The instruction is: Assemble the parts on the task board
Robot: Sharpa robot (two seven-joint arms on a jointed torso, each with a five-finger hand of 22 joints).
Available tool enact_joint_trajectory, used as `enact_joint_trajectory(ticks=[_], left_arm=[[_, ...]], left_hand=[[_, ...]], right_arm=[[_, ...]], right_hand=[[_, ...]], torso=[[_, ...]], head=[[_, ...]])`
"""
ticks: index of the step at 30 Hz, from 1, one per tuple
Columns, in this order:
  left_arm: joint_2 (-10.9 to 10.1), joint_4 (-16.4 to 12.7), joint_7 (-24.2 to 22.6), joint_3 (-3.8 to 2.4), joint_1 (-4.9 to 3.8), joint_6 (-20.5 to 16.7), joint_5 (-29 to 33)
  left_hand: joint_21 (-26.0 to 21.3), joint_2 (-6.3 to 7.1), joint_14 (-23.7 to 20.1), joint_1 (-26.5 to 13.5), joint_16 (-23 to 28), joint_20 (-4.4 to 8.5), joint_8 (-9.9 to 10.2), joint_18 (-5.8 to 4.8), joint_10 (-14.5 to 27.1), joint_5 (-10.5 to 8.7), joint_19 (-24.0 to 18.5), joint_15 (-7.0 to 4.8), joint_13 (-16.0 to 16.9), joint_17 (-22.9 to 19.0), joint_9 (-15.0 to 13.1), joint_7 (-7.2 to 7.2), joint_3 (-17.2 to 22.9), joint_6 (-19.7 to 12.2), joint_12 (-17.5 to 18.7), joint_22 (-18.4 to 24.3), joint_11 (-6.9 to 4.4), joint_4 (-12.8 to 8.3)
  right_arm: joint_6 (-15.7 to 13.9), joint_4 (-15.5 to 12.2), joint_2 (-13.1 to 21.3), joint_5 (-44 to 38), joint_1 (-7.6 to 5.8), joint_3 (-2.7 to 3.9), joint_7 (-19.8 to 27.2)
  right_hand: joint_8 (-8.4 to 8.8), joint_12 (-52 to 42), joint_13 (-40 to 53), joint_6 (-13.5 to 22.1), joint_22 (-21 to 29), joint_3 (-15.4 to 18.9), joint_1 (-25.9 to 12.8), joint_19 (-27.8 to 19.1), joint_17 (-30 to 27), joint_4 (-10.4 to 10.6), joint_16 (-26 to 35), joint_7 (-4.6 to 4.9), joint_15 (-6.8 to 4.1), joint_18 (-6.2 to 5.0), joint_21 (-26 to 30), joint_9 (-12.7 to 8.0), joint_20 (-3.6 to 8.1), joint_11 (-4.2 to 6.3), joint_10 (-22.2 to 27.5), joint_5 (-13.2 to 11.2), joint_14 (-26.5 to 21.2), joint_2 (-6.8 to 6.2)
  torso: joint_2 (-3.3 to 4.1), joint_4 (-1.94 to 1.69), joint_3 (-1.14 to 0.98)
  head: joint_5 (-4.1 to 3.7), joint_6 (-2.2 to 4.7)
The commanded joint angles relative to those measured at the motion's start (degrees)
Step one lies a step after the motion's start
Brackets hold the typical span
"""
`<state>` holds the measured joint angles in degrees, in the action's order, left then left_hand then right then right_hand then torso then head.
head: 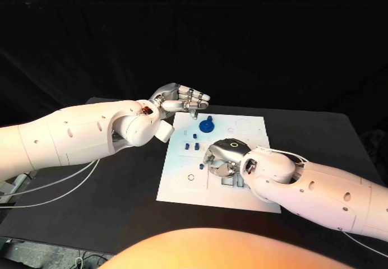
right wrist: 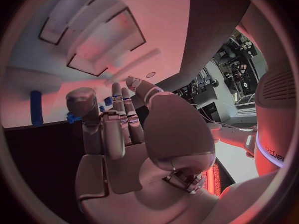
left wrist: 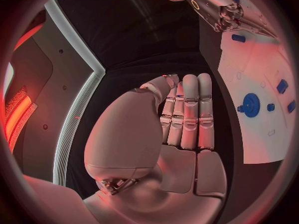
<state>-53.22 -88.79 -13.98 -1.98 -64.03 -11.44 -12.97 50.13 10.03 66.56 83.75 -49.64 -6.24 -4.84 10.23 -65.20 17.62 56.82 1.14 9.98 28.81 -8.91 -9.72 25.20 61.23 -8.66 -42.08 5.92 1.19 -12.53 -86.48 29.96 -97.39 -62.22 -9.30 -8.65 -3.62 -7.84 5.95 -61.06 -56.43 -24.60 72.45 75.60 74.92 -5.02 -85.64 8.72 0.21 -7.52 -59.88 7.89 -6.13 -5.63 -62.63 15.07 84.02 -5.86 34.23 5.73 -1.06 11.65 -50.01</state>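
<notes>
Fingers [head: 192, 103] of the left hand [head: 179, 100] hover empty, together, beyond the white plastic task board's [head: 182, 185] far-left corner; right hand [head: 224, 158] hangs over mid-board. Left wrist view: round blue toothed gear [left wrist: 251, 104] stands on the board. Right wrist view: right fingers [right wrist: 102, 127] partly curled, holding nothing; lowering could scatter small blue pieces [head: 189, 145].

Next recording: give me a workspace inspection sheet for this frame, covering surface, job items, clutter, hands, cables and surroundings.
Surface: black table, task board lying white in its middle.
Job's things: blue gear and small blue parts on the board.
Clutter: nothing seen.
Hands: left hand above the board's far left corner, fingers straight, holding nothing; right hand over the board's middle, holding nothing seen.
Cables: white cables under the left arm.
Surroundings: black backdrop.
</notes>
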Motion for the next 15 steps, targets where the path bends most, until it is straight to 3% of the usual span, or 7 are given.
enact_joint_trajectory(ticks=[1,4,9,15], left_arm=[[-0.1,-0.2,-0.1,-0.04,-0.09,1.0,0.3],[-0.2,-0.2,0.0,-0.04,-0.09,1.1,0.3],[-0.2,-0.2,0.0,-0.03,-0.09,1.1,0.3],[0.0,0.0,0.0,-0.03,-0.08,1.3,0.4]], left_hand=[[-0.3,-0.5,-0.5,-0.1,0.2,0.04,0.0,0.36,0.4,0.07,-0.5,0.12,0.0,0.0,0.1,-0.13,-0.3,-0.3,-0.3,0.1,0.05,-0.1],[-0.3,-0.5,-0.5,-0.1,0.2,0.04,0.0,0.36,0.4,0.07,-0.5,0.12,0.0,0.0,0.1,-0.13,-0.3,-0.3,-0.3,0.1,0.05,-0.1],[-0.3,-0.5,-0.5,-0.1,0.2,0.04,0.0,0.36,0.4,0.07,-0.5,0.12,0.0,0.0,0.1,-0.13,-0.3,-0.3,-0.3,0.1,0.05,-0.1],[-0.3,-0.5,-0.5,-0.1,0.2,0.04,0.0,0.36,0.4,0.07,-0.5,0.12,0.0,0.0,0.1,-0.13,-0.3,-0.3,-0.3,0.1,0.05,-0.1]], right_arm=[[-2.1,-2.6,2.3,-0.9,-0.93,0.33,-0.9],[-2.4,-4.7,5.1,-0.4,-2.22,0.74,-1.0],[-2.0,-6.1,8.7,1.0,-4.23,1.28,-0.9],[0.3,-4.1,10.8,1.2,-5.92,1.56,-0.5]], right_hand=[[-0.1,-0.3,-0.1,0.3,0.0,0.4,0.0,-0.3,8.4,0.1,0.0,-0.07,0.46,0.28,0.2,-0.1,-0.09,0.12,0.5,-0.5,4.4,-0.56],[-0.22,-0.5,0.0,0.1,-0.3,0.5,0.0,-0.2,8.4,0.2,0.1,-0.15,0.43,0.31,0.0,0.0,-0.1,0.18,0.5,-0.6,4.4,-0.54],[-0.29,-0.5,-0.2,0.0,-0.3,0.9,-0.2,-0.2,8.3,0.4,0.1,-0.14,0.44,0.3,0.0,0.0,-0.13,0.12,1.1,-0.7,4.4,-0.88],[-0.12,-0.4,-0.5,0.4,-0.6,1.4,-0.1,-0.1,7.9,0.4,0.3,-0.3,0.52,0.34,-0.1,-0.2,-0.21,0.04,2.4,-0.7,4.3,-1.37]], torso=[[0.04,0.05,-0.03],[-0.01,0.1,0.0],[-0.13,0.21,0.03],[-0.34,0.46,0.1]], head=[[-0.24,0.01],[-0.54,0.01],[-1.22,0.01],[-1.48,0.01]])
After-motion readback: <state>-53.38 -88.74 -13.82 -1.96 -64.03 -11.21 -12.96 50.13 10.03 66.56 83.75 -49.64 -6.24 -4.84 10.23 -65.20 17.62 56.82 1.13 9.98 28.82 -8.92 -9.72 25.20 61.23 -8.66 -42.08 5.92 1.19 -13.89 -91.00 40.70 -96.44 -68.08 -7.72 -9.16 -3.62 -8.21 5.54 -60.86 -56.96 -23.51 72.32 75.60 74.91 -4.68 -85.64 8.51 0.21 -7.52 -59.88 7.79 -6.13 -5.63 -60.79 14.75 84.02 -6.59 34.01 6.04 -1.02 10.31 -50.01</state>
